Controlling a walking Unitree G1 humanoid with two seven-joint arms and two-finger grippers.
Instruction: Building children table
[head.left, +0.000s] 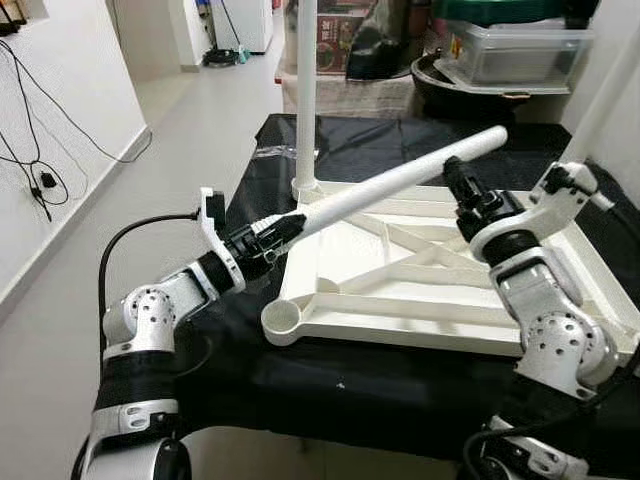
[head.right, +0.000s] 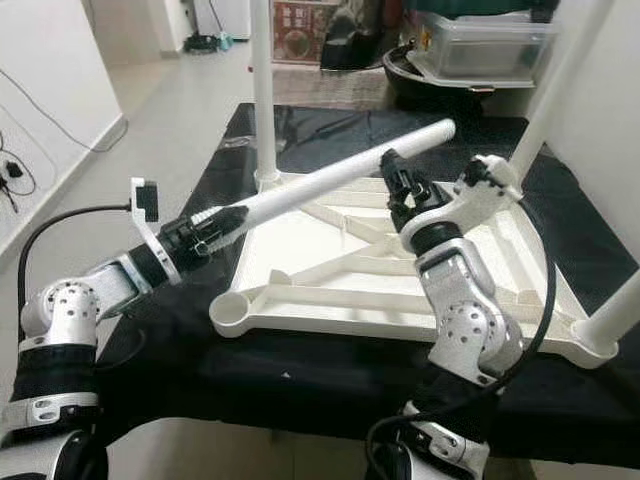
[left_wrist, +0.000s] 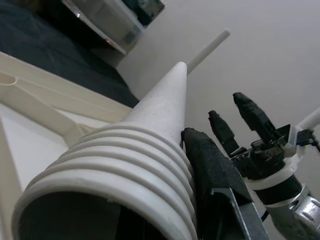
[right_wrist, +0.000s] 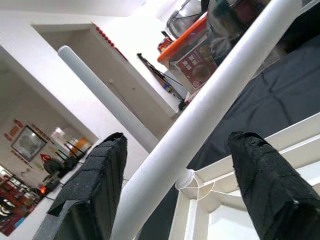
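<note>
An upside-down white plastic tabletop (head.left: 560, 300) with raised ribs lies on a low surface draped in black cloth (head.left: 330, 380). One white round leg (head.left: 306, 90) already stands upright in the far left corner socket. The near left corner socket (head.left: 283, 320) is an empty open cup.

The left gripper (head.left: 283, 232) has its two black fingers closed around the ribbed, threaded end of a second long white plastic table leg (head.left: 400, 180). This leg hangs in the air, slanting up and to the right across the tabletop, touching nothing below it. The left wrist view looks down the hollow threaded end, with one black finger (left_wrist: 210, 170) pressed against the threads.

The right gripper (head.left: 462, 188) sits beside the leg's upper half. In the right wrist view its fingers are spread wide, one on each side of the leg, not touching it.

In my judgement, the risk lies in the handover. The left grip is on a ridged end far from the leg's middle, so the long leg could pivot or slip. If the right gripper closes off-centre it may knock the leg aside, and a swinging leg could strike the standing leg.
</note>
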